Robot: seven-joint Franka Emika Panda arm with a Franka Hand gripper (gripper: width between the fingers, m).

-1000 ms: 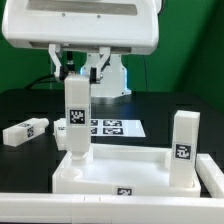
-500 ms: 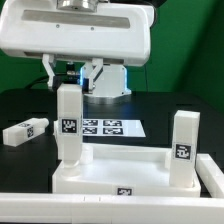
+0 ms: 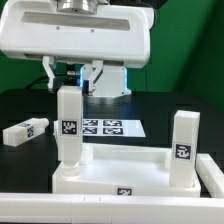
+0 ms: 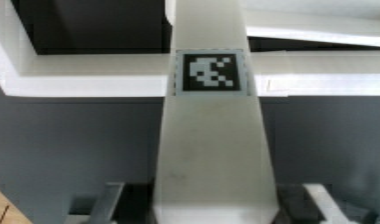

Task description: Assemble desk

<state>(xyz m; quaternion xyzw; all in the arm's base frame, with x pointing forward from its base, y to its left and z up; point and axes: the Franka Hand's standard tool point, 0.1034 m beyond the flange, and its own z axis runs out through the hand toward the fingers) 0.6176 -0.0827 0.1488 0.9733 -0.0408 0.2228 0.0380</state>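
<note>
Dark table (image 3: 25, 108) holds the tabletop (image 3: 100, 180). The gripper (image 4: 213, 203) (visible below the robot body (image 3: 80, 35) in the exterior view) clasps the upright leg (image 3: 68, 125) at the tabletop's corner on the exterior view's left; seating unclear.

The arm (image 3: 80, 35) reaches in from above with its wrist tilted off straight down. Its tool (image 4: 213, 205) grips the upright leg (image 4: 213, 130), one finger (image 4: 112, 200) on each side, jaws partly closed.
</note>
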